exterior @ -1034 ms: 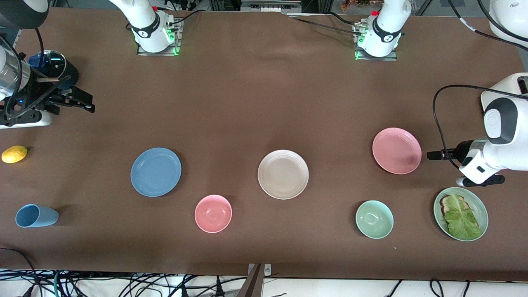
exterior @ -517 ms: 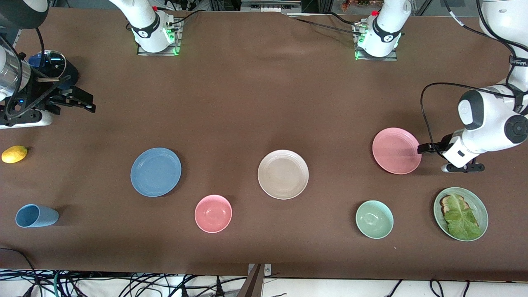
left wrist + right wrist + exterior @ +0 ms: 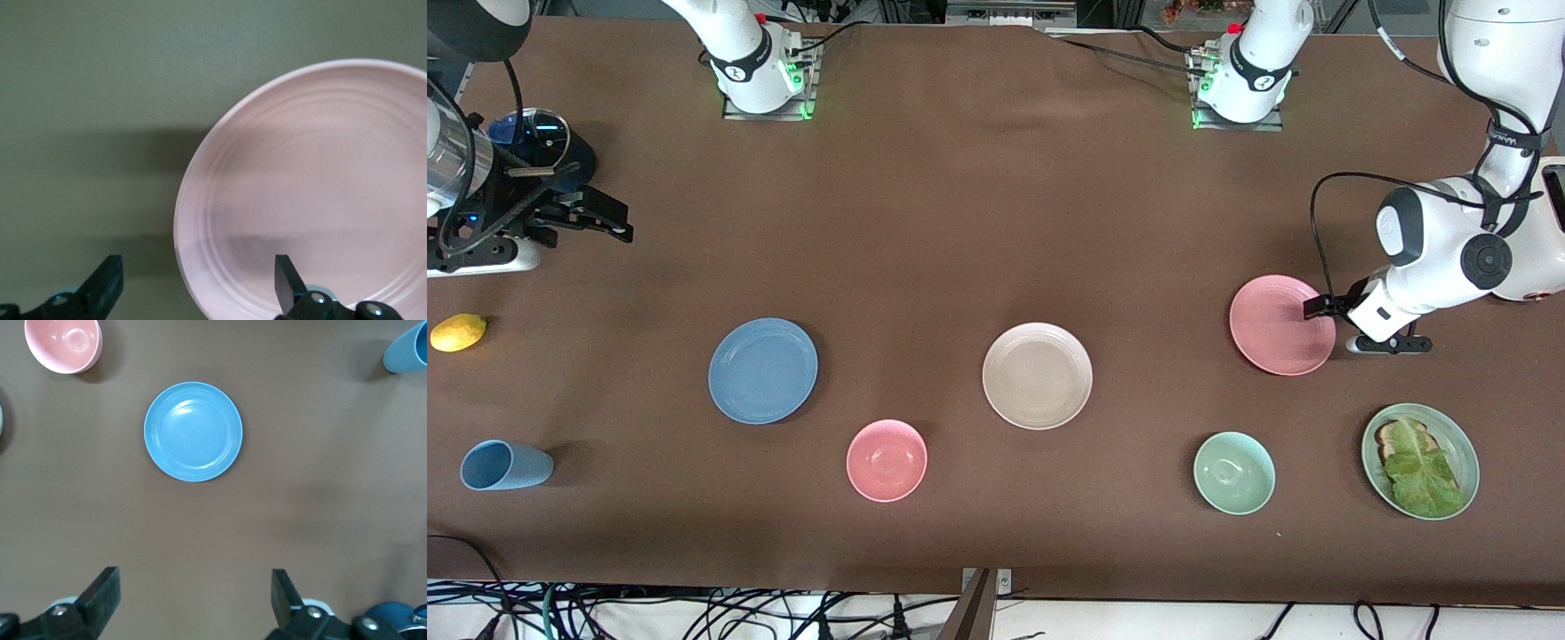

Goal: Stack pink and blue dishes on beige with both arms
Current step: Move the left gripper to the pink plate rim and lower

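Front view is showing me the three plates lying flat and well apart on the brown table (image 3: 960, 222). I am seeing the beige plate (image 3: 1037, 376) resting near the middle, the blue plate (image 3: 763, 371) sitting toward the right arm's end, and the pink plate (image 3: 1279, 324) sitting toward the left arm's end. Nothing is stacked on the beige plate.

I am watching the left gripper (image 3: 1319, 307) hanging low at the pink plate's rim, on the side facing the left arm's end of the table. Its fingers are standing apart and holding nothing. My left wrist view is showing the plate's edge lying between the two fingertips (image 3: 107, 283); I cannot tell whether either one is touching it.

I am seeing the right gripper (image 3: 609, 222) waiting up in the air over the right arm's end of the table, its fingers spread and empty. My right wrist view is looking down on the blue plate well clear of those fingertips (image 3: 100, 590).

Nearer to the front camera than the plates, a pink bowl (image 3: 887, 460), a pale green bowl (image 3: 1234, 473), a green dish of lettuce (image 3: 1420, 460) and a blue cup (image 3: 505, 465) on its side are sitting. A lemon (image 3: 458, 332) is lying near the table's edge.
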{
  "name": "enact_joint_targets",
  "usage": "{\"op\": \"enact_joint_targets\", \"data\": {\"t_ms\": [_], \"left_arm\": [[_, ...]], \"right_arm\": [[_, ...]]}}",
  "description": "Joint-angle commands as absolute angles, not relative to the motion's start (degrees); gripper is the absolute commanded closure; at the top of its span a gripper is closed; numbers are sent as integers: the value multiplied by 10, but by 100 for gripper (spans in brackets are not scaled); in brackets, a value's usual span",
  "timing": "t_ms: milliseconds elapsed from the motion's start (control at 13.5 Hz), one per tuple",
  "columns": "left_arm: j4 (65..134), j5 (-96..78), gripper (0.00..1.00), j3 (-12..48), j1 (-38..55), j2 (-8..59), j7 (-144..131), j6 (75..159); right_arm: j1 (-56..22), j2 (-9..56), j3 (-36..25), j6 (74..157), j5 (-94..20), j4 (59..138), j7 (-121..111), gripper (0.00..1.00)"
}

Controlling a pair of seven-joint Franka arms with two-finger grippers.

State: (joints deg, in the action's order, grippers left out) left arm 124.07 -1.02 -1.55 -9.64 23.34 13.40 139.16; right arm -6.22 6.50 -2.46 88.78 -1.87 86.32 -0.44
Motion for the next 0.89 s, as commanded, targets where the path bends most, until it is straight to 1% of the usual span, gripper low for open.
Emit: {"op": "enact_joint_targets", "data": {"t_ms": [0,148,222,443,591,665,812], "left_arm": [[1238,-25,0,-12,-123,246,224,1399],[1236,-25,5,-13,-124,248,229,1398],[1234,-25,11,-12,-124,253,229,1399],[1232,-26,52,-12,-115,256,221,1399],[1223,-27,86,-12,-115,262,216,1397],[1220,-26,100,-11,-115,263,220,1397],[1201,-26,100,-11,-113,268,216,1388]], "right_arm": [[-61,69,-23,883,-28,852,-1,0],[-61,69,-23,883,-28,852,-1,0],[-61,69,-23,882,-28,852,-1,0],[-61,69,-23,882,-28,852,-1,0],[-61,69,-23,882,-28,852,-1,0],[-61,69,-23,883,-28,852,-1,0],[-61,69,-23,883,-28,852,-1,0]]}}
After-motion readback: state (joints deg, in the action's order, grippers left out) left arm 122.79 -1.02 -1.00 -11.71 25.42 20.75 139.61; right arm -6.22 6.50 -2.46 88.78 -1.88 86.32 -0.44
